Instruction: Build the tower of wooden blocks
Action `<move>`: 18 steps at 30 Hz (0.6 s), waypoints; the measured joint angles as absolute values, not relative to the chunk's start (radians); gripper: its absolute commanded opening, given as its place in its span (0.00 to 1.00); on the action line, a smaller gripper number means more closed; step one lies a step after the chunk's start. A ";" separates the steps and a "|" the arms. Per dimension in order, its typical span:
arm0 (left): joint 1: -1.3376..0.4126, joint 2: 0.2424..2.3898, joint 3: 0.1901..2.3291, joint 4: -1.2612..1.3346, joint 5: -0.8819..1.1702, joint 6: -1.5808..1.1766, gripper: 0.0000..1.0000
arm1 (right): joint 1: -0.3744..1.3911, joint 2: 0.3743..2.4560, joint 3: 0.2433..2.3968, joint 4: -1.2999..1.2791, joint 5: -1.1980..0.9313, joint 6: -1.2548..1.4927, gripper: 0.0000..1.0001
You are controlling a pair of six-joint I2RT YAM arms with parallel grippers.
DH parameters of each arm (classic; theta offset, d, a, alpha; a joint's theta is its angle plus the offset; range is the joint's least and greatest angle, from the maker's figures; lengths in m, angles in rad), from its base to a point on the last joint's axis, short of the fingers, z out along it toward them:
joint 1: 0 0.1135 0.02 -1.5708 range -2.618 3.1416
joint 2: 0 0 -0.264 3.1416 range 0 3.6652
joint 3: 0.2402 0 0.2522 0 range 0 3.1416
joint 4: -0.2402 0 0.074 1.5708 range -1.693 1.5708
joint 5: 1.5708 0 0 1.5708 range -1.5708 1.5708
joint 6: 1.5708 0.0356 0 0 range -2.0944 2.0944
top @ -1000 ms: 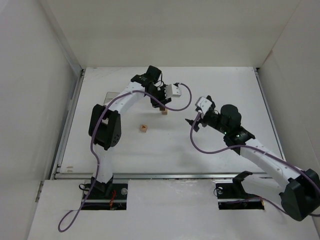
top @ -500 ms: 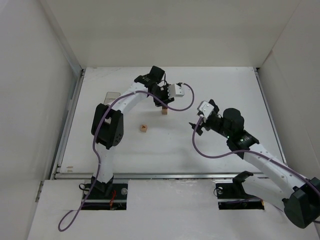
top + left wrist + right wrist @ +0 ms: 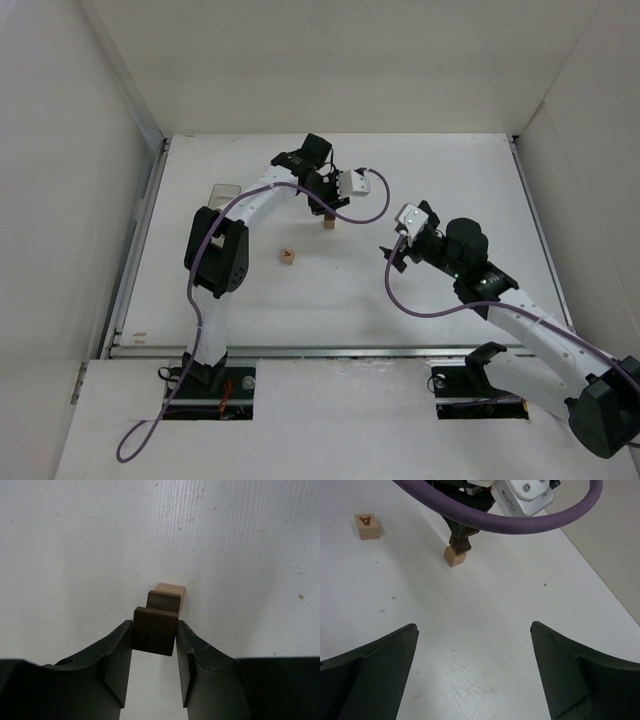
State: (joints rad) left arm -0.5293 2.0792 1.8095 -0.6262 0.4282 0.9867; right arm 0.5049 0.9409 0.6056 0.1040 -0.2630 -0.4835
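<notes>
In the left wrist view my left gripper (image 3: 154,626) is shut on a dark brown wood block (image 3: 155,635). It holds that block directly over the tower, which is a second dark block (image 3: 164,601) on a light tan block (image 3: 172,589). Whether the held block rests on the one below I cannot tell. From above, the tower (image 3: 328,224) shows just under the left gripper (image 3: 325,208). A loose tan block marked A (image 3: 288,257) lies to the tower's front left, also in the right wrist view (image 3: 367,526). My right gripper (image 3: 391,250) (image 3: 474,626) hangs open and empty to the tower's right.
A clear plastic box (image 3: 222,190) lies at the table's left side, behind the left arm's elbow. White walls close the table in at the back and on both sides. The left arm's purple cable (image 3: 485,520) loops above the tower.
The right arm has drawn back a little toward its base, gripper still open. The left wrist has shifted slightly over the tower, keeping its hold on the dark block.
</notes>
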 measured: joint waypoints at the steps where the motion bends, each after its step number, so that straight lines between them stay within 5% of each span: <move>1: -0.529 2.079 1.810 -0.626 0.428 0.987 0.00 | 0.505 0.941 0.606 0.104 -0.261 -0.484 1.00; 18: -0.529 2.080 1.793 -0.625 0.416 0.994 0.00 | 0.505 0.921 0.606 0.096 -0.238 -0.484 1.00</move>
